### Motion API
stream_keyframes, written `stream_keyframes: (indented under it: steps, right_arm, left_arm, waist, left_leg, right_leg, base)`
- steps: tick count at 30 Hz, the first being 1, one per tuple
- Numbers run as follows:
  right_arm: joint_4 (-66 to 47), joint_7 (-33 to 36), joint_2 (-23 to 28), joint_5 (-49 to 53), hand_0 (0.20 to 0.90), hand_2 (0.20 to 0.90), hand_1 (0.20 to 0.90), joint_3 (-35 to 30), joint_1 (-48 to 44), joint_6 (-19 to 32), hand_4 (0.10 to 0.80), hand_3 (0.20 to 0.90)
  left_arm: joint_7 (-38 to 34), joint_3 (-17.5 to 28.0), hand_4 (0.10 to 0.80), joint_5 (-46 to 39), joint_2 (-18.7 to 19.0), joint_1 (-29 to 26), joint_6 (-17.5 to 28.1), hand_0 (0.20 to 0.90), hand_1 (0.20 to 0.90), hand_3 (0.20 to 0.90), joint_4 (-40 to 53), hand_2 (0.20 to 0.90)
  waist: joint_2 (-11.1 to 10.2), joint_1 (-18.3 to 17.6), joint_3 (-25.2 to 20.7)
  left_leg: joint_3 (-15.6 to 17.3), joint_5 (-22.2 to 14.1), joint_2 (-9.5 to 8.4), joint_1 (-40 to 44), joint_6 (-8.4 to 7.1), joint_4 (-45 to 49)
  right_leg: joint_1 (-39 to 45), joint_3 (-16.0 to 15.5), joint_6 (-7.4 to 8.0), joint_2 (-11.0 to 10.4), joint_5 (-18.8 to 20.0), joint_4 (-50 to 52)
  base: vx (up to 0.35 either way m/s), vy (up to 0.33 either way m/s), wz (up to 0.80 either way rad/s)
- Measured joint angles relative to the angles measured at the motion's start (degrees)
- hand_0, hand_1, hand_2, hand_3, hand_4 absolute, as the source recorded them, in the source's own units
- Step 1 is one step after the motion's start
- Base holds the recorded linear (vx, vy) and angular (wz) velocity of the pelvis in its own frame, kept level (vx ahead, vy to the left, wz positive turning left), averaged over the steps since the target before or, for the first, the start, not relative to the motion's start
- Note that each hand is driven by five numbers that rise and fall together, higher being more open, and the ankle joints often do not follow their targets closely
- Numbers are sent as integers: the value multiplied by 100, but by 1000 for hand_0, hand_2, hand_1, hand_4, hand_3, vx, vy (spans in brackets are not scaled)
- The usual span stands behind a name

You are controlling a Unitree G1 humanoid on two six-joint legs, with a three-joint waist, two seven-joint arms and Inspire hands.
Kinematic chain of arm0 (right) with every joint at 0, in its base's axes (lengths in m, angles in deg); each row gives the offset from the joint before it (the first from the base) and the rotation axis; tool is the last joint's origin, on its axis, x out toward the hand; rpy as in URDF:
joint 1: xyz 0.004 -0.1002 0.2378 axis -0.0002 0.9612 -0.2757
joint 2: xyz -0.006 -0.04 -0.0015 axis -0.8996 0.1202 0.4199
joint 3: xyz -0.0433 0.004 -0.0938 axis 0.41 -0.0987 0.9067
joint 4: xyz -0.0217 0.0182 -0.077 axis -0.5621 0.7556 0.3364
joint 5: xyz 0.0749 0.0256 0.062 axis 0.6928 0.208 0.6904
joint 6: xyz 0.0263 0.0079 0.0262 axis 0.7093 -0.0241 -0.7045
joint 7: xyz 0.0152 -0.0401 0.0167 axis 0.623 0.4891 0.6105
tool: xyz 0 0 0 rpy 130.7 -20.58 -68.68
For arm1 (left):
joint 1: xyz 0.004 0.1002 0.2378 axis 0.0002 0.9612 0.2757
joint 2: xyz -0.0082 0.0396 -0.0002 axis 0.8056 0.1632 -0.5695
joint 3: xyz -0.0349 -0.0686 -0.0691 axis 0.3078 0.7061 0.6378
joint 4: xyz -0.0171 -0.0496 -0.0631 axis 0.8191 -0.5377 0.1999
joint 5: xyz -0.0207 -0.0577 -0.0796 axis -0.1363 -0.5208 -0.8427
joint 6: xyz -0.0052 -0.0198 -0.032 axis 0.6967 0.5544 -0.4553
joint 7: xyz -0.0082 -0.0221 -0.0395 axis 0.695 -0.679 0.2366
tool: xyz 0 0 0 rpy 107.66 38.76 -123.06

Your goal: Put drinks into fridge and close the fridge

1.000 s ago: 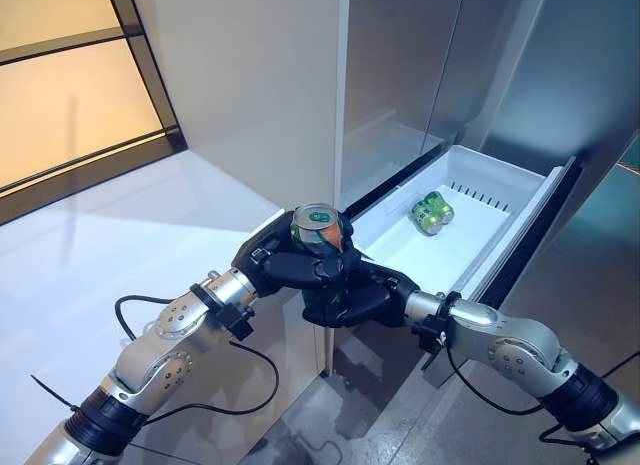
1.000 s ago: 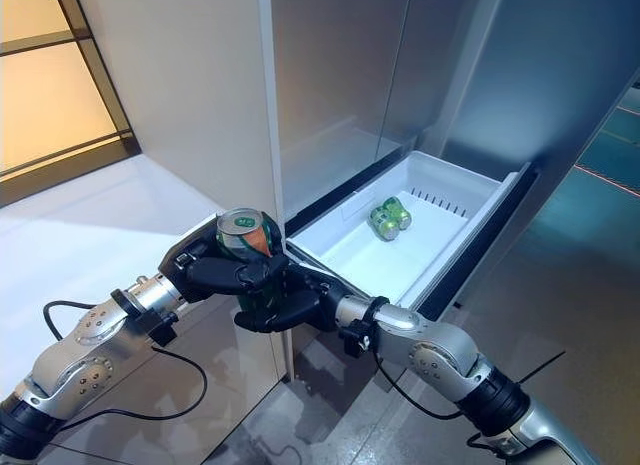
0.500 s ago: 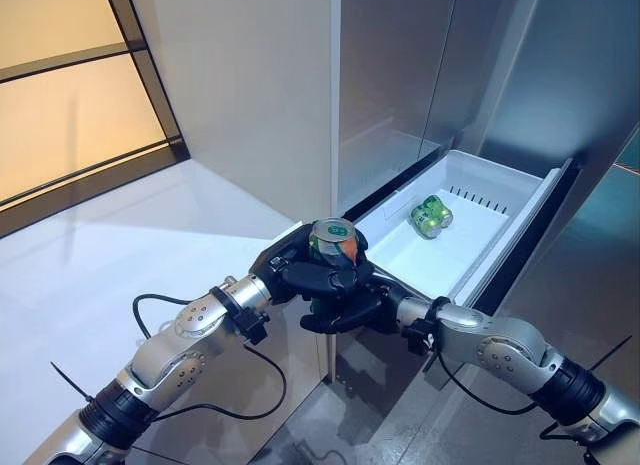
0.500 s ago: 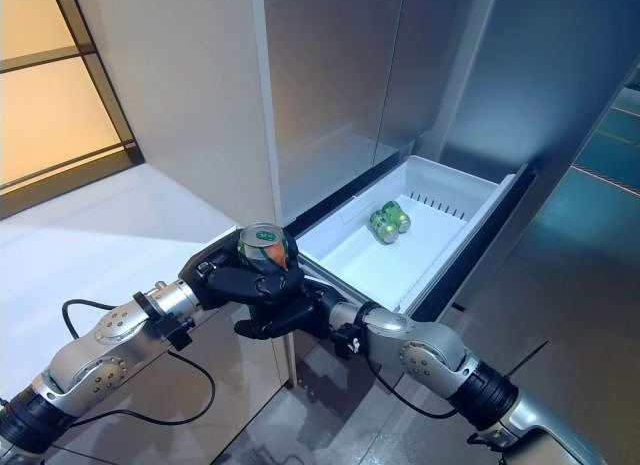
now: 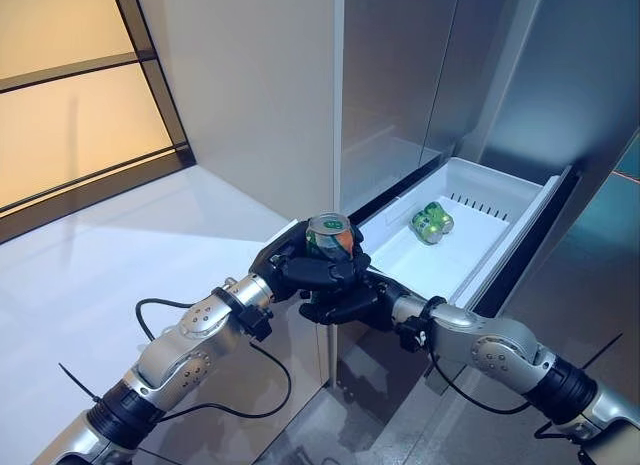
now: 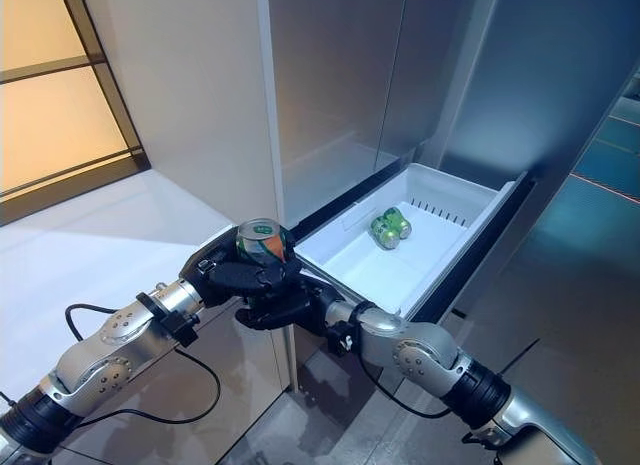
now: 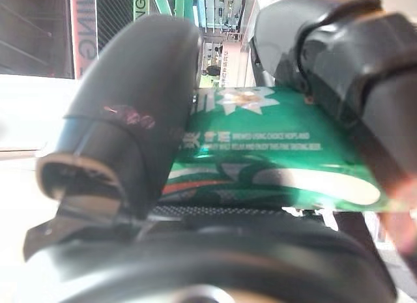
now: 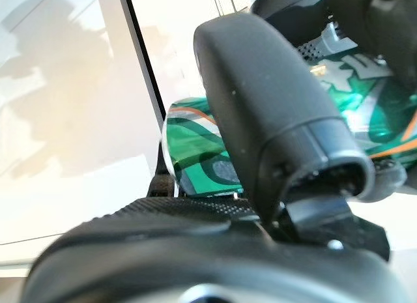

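Observation:
A green can [image 5: 328, 234] stands upright between my two hands, over the near left corner of the open white fridge drawer [image 5: 500, 247]. My left hand [image 5: 288, 265] is curled round the can's side; the left wrist view shows the can [image 7: 273, 153] between its thumb and fingers. My right hand [image 5: 352, 303] cups the can from below and the right, with its thumb [image 8: 273, 114] across the can [image 8: 195, 153]. More green cans [image 5: 431, 221] lie on their sides at the drawer's far end.
The grey fridge doors [image 5: 400, 75] rise above the drawer. A pale tall panel [image 5: 250, 85] stands left of the fridge, with an amber window [image 5: 70, 105] further left. The drawer's front panel [image 5: 530, 250] sticks out to the right over grey floor.
Both hands have carried the can a little to the right, closer to the drawer's near corner. The cans in the drawer have not moved.

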Motion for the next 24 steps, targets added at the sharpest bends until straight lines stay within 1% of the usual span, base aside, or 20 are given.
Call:
stream_keyframes:
  steps: [7, 22, 23, 24]
  right_arm:
    - [9, 120, -16, -85, 300, 300, 300, 83, 0, 54, 100, 200]
    - [94, 121, -130, -147, 300, 300, 300, 88, 0, 66, 100, 200]
    - [96, 121, -130, -147, 300, 300, 300, 90, 0, 66, 100, 200]
    - [98, 121, -130, -147, 300, 300, 300, 90, 0, 66, 100, 200]
  left_arm:
    - [-40, 15, 100, -197, -186, 0, -30, 300, 300, 200, -152, 300]
    - [-73, 89, 100, -191, -205, -2, -171, 300, 300, 200, -153, 300]
    - [-73, 90, 278, -190, -205, -2, -175, 453, 453, 378, -153, 453]
    - [-73, 90, 278, -189, -205, -2, -180, 453, 453, 378, -153, 453]
  waist:
    - [-3, 88, -2]
    - [-4, 87, -3]
    - [-4, 87, -3]
    - [-4, 87, -3]
  left_leg:
    - [-14, 8, -3, -2, 5, 0]
    - [-15, 10, -2, -2, 5, 0]
    - [-16, 10, -2, -2, 5, 0]
    - [-16, 10, -2, -2, 5, 0]
  right_leg:
    - [6, -33, 1, -7, 1, 0]
    - [7, -37, 1, -8, 1, 0]
    - [7, -38, 1, -7, 1, 0]
    - [8, -38, 1, -7, 1, 0]
  base:
    - [0, 0, 1]
    - [0, 0, 0]
    - [0, 0, 0]
    - [0, 0, 0]
